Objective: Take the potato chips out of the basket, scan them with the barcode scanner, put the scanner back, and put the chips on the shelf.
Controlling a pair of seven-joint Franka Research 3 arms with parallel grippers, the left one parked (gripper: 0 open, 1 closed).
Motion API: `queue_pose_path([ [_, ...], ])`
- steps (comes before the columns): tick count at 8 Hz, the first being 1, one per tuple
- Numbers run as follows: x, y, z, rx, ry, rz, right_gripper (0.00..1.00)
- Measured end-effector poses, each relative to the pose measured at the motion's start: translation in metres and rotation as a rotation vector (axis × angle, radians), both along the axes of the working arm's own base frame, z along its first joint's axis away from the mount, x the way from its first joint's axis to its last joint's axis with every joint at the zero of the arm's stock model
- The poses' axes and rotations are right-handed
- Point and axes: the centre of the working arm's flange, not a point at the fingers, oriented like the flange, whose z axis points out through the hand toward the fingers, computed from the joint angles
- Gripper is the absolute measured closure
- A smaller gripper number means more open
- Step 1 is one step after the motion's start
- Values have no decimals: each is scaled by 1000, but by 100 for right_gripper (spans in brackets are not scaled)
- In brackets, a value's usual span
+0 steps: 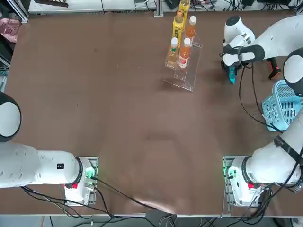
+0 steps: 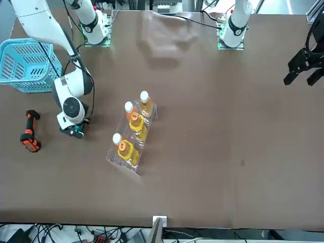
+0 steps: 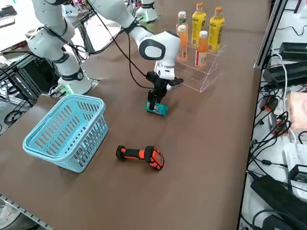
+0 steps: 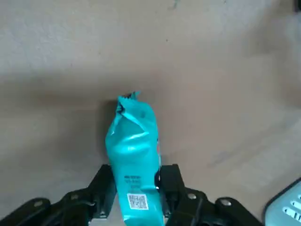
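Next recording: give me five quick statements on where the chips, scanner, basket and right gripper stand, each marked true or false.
1. The chips packet is in the basket. False: it is on the table, outside the basket.
2. The right gripper has its fingers on both sides of the packet. True.
3. The scanner lies on the table. True.
4. The shelf holds the chips. False: only drink bottles stand there.
5. The scanner is inside the basket. False: it lies beside it.

The teal potato chips (image 4: 134,155) packet lay flat on the table between the clear shelf (image 3: 204,72) and the black-and-orange barcode scanner (image 3: 142,156), which lay on its side beside the upright light blue basket (image 3: 67,132).
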Motion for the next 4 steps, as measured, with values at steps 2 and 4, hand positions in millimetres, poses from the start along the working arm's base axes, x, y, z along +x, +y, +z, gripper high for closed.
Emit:
queue_pose_path([
  [2, 4, 8, 6, 2, -13, -1, 51],
  [4, 7, 13, 10, 0, -17, -2, 52],
])
